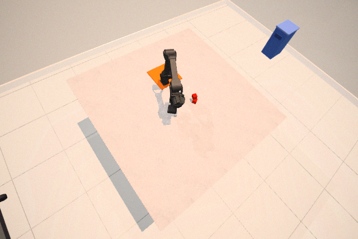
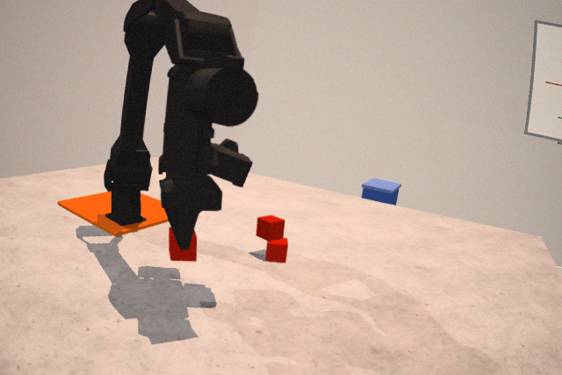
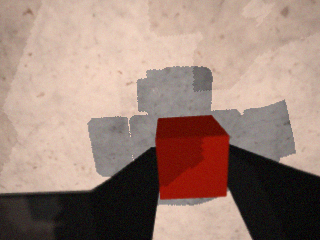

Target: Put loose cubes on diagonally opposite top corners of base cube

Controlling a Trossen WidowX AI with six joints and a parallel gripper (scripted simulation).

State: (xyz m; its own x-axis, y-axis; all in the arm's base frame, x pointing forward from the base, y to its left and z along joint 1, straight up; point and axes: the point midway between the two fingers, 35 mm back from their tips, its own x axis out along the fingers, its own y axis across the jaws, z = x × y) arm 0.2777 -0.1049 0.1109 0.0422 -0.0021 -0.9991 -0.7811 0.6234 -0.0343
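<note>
A red base cube (image 1: 194, 101) (image 2: 277, 250) stands on the table to the right of the arm. A second red cube (image 1: 194, 95) (image 2: 270, 228) rests on top of it, level, offset to the left in the exterior view and overhanging that side. My gripper (image 2: 183, 246) (image 3: 188, 153) points down and is shut on a third red cube (image 2: 174, 251) (image 3: 215, 170), held between the fingertips above the table, to the left of the stacked pair in the exterior view. In the top view the held cube is hidden under the arm.
The arm stands on an orange plate (image 1: 154, 73) (image 2: 83, 207) behind the gripper. The arm's shadow falls on the table in front. A blue bin (image 1: 277, 41) (image 2: 380, 193) stands far off, beyond the table. A whiteboard hangs at the right edge of the exterior view.
</note>
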